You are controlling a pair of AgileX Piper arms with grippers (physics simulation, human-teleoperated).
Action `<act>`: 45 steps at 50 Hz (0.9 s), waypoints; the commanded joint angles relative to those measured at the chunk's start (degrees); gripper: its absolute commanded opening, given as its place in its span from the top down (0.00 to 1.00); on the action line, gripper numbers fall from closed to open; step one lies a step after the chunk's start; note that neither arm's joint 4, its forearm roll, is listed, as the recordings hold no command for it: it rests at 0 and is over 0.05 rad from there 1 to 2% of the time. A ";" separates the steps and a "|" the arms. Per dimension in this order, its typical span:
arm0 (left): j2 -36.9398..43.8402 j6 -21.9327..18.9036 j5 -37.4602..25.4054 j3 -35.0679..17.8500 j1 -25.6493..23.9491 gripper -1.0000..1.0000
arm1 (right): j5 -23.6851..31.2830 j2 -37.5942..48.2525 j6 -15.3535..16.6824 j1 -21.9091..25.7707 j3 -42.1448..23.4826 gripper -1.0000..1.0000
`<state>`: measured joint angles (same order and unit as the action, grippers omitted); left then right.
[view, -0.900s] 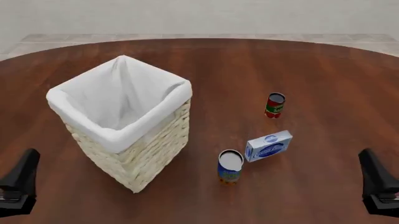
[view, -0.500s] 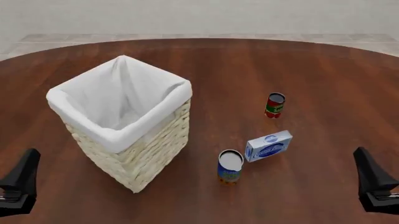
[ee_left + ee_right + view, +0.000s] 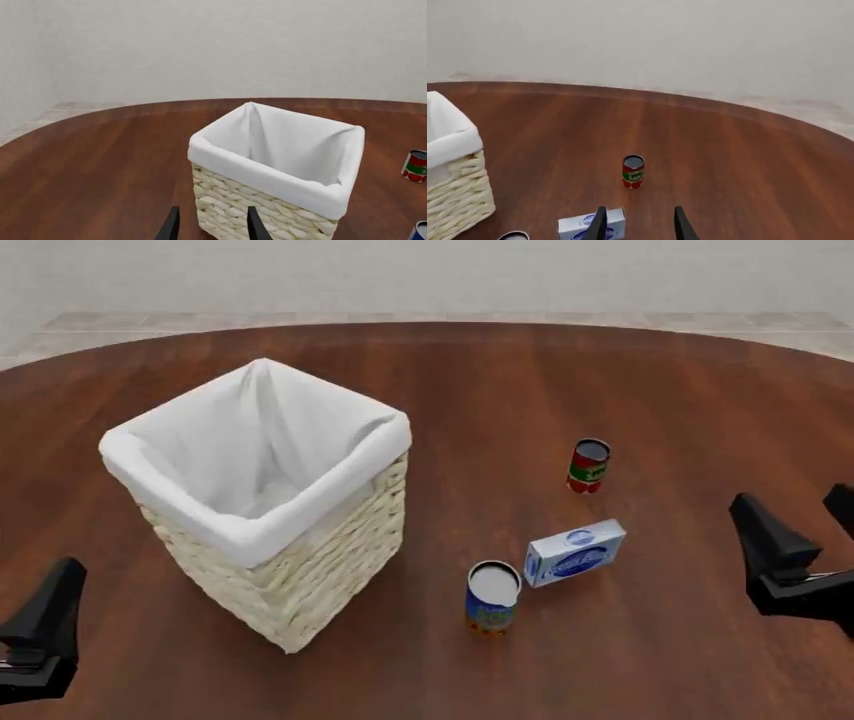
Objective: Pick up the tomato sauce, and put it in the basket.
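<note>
The sauce can (image 3: 589,465) stands upright on the bench (image 3: 534,370), right of centre and closer to the right edge than to the left. It touches nothing. Nearer the front edge lies a blue-and-white box (image 3: 577,553), and just beside that box, toward the front, stands a larger blue-and-orange can (image 3: 491,596). The three items form a loose line running from the sauce can toward the front edge.

The basket (image 3: 287,560) stands upright on the left half of the bench, one corner pointing at the front edge. Its white liner (image 3: 180,500) folds over the rim. It is well apart from the sauce can.

The left pincer (image 3: 210,225) sits low near the front left corner, fingers parted with nothing between them, facing the basket. The right pincer (image 3: 639,224) is near the right edge, fingers likewise parted and holding nothing, aimed toward the box and the sauce can (image 3: 633,171) beyond it.
</note>
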<state>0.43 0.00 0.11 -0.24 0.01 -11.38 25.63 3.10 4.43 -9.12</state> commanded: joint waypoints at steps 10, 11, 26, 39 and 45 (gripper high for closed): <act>-0.01 0.00 0.00 0.00 -0.01 0.00 | 2.66 17.33 -0.25 1.73 -13.23 0.00; -0.01 0.00 0.00 0.00 -0.01 0.00 | 3.47 18.34 -1.40 1.81 -14.35 0.00; 0.00 0.00 0.00 0.00 0.00 0.00 | 7.85 26.17 -1.30 1.90 -21.86 0.00; 0.01 0.00 0.00 0.00 0.00 0.00 | 9.25 35.24 3.48 1.06 -26.52 0.00; 0.01 0.01 0.00 0.00 0.00 0.00 | 9.85 38.40 3.96 1.02 -28.25 0.00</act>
<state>0.43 0.00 0.11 -0.25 0.02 -2.70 58.29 5.16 5.77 -34.04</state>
